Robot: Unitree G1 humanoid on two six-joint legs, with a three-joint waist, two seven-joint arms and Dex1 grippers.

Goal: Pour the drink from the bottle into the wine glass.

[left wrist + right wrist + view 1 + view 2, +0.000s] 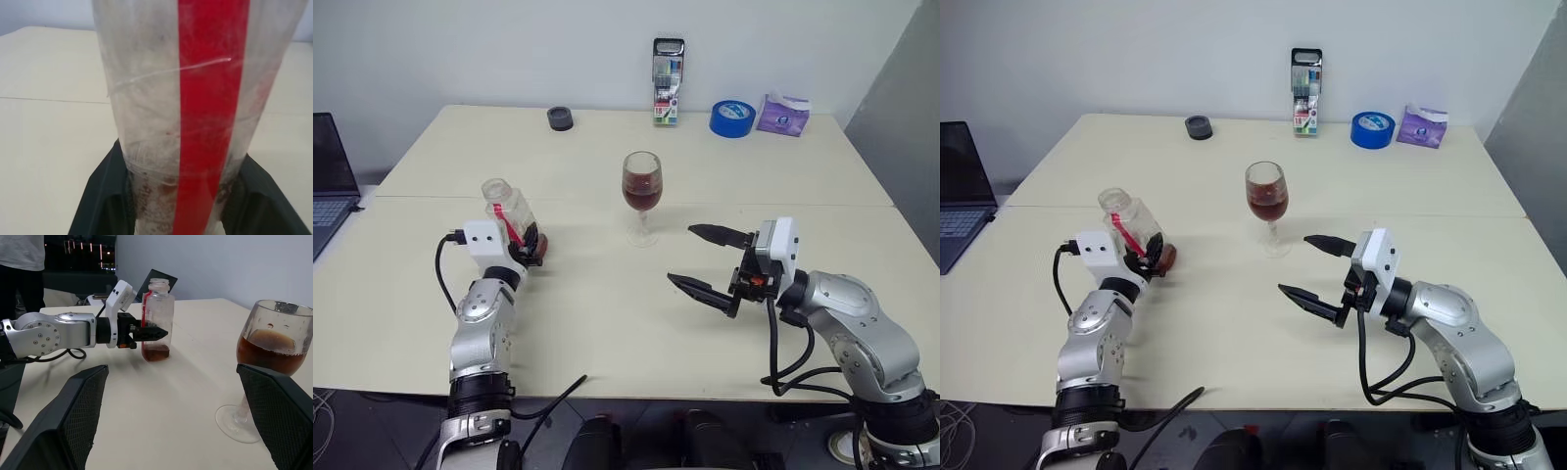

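Along the worktop (607, 323) far edge: black cap (561, 118) at eleven, marker pack (668, 82) at twelve, blue tape roll (732, 118) and purple tissue pack (783, 114) at one; laptop (331, 176) at nine.

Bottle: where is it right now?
The bottle stands upright on the table at the robot's left, between the left tool's fingers, left of the wine glass.

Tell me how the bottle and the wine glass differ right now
The bottle holds just a little dark drink at its bottom; the wine glass has far more in its bowl. The bottle sits between the left gripper fingers, while the glass stands free, apart from both grippers. The bottle carries a red strip; the glass is plain. Both are clear, upright, open at the top and on the table.
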